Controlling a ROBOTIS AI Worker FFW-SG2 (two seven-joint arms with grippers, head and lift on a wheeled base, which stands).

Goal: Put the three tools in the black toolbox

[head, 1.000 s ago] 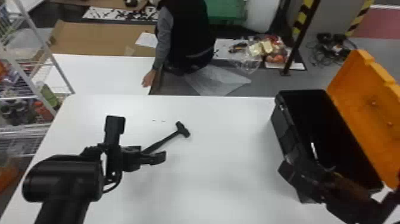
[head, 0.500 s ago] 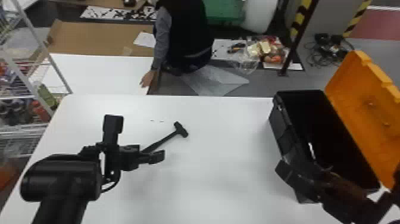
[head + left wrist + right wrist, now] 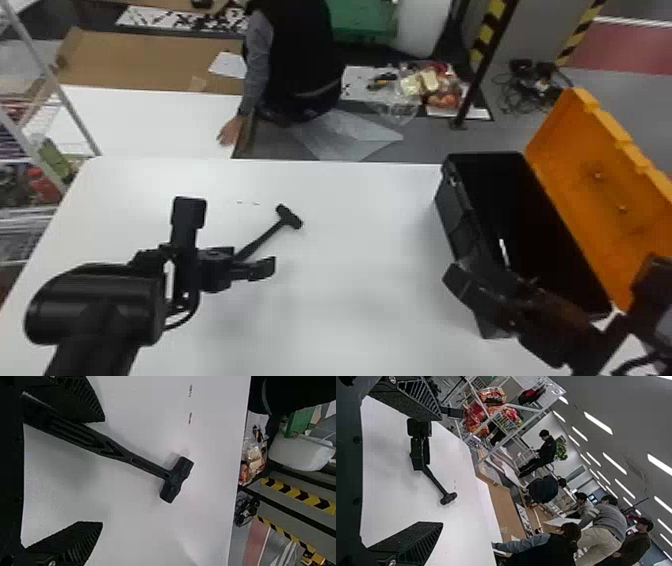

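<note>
White table is spreading out underneath; the hammer is lying on it, handle reaching back toward the left gripper, whose fingers are gaping wide, gripping nothing; the toolbox is standing open; the right gripper is hanging near it, spread wide, empty.

**No Legible Lettering**

Nothing can be read. Two small dark marks on the white table, at nine o'clock in the head view, are too tiny to make out. Yellow-and-black warning stripes edge a grey panel between one and two o'clock.
</note>
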